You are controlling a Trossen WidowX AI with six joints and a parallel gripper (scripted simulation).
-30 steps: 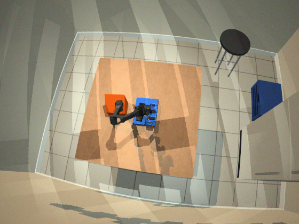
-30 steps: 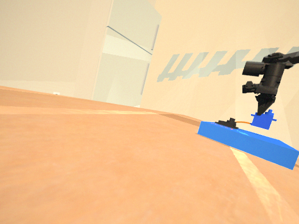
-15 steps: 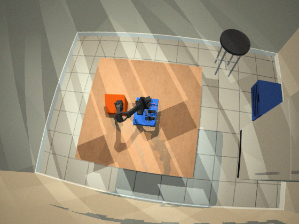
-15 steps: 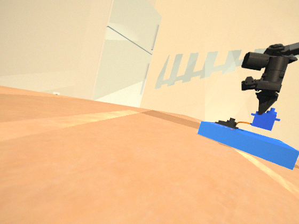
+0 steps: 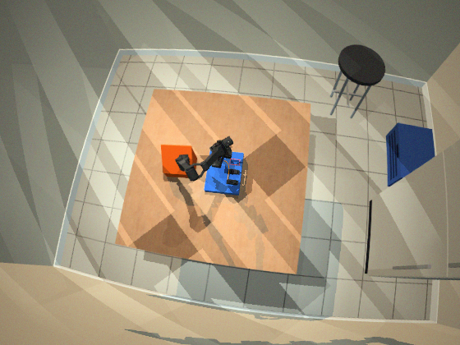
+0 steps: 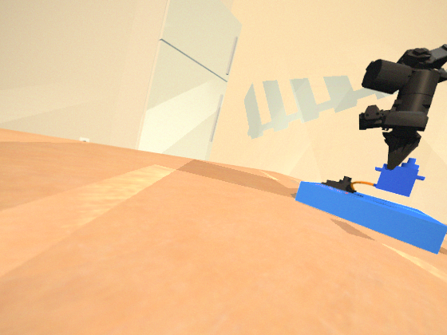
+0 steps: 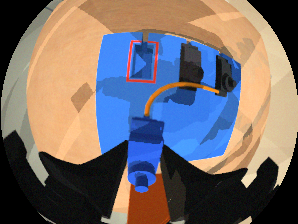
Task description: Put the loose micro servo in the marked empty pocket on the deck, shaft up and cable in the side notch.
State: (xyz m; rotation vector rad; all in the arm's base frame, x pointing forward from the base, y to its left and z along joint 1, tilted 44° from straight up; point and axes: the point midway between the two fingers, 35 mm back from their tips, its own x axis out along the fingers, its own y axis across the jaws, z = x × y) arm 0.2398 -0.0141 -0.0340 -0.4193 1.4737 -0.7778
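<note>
Wrist view: claw (image 7: pixel 143 163) fingertips mostly hidden behind the micro servo (image 7: pixel 145 151), clamped on its body. Servo hangs above the blue deck (image 6: pixel 383 217), short of the red-marked pocket (image 7: pixel 143 62).

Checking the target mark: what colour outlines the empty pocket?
Red outline, clearest in the wrist view.
</note>
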